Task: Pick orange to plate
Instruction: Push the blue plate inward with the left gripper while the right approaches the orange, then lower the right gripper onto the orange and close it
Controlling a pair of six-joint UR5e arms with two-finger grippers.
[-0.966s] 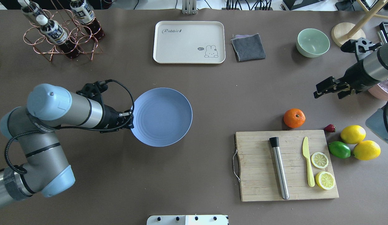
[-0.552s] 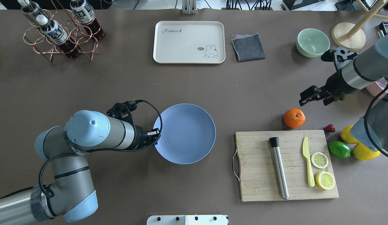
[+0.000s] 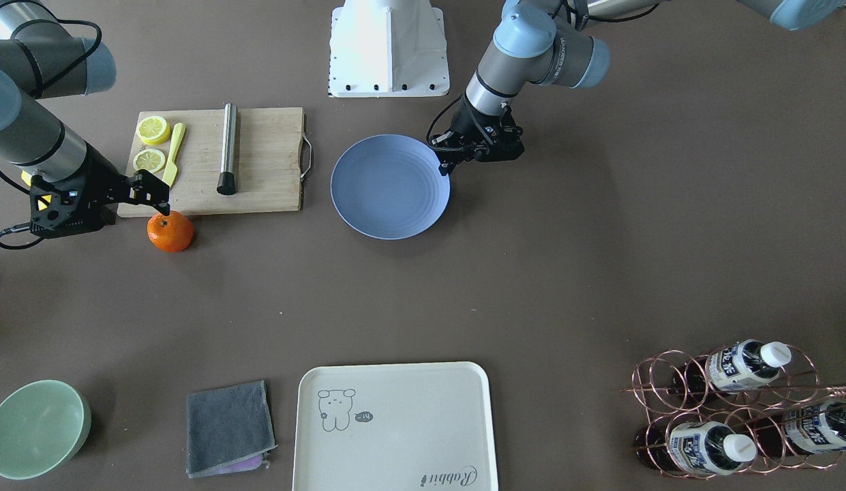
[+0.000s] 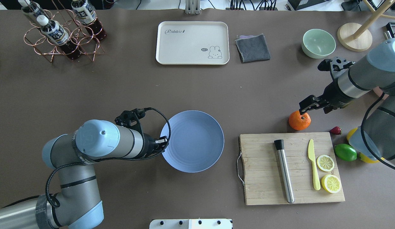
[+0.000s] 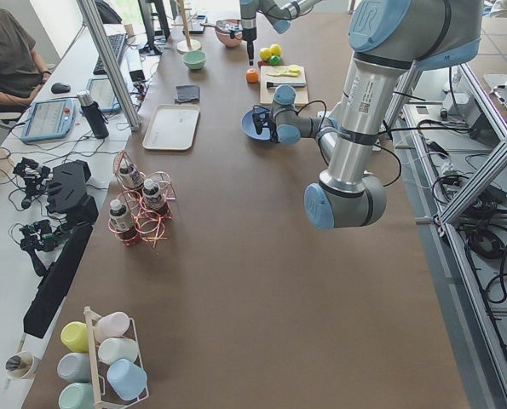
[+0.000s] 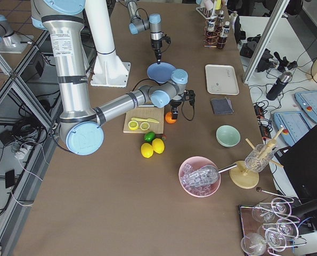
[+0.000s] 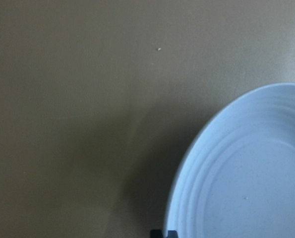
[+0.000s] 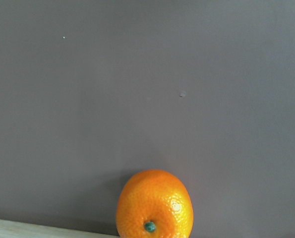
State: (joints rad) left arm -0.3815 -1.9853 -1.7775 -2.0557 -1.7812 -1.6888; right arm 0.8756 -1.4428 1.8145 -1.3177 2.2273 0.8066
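Observation:
The orange [image 4: 299, 121] rests on the table just beyond the cutting board's far edge; it also sits low in the right wrist view as the orange [image 8: 154, 204]. My right gripper [image 4: 312, 109] hangs open right beside and above it, not touching. The blue plate [image 4: 197, 143] lies mid-table, left of the board. My left gripper [image 4: 164, 141] is shut on the plate's left rim, the same plate [image 3: 390, 185] in the front view. The left wrist view shows the plate [image 7: 246, 173] with a dark fingertip at its edge.
The cutting board [image 4: 264, 171] carries a metal rod [image 4: 284, 171], a yellow knife [image 4: 313, 165] and lemon slices [image 4: 325, 163]. A lime [image 4: 345, 152] and a strawberry [image 4: 335, 130] lie right of it. The cream tray [image 4: 192, 43], grey cloth [image 4: 252, 47], green bowl [image 4: 318, 43] and bottle rack [image 4: 62, 31] stand at the far edge.
My left gripper has carried the plate to the right and nearer the robot. My right gripper has moved left and down, from well off the orange to just beside it.

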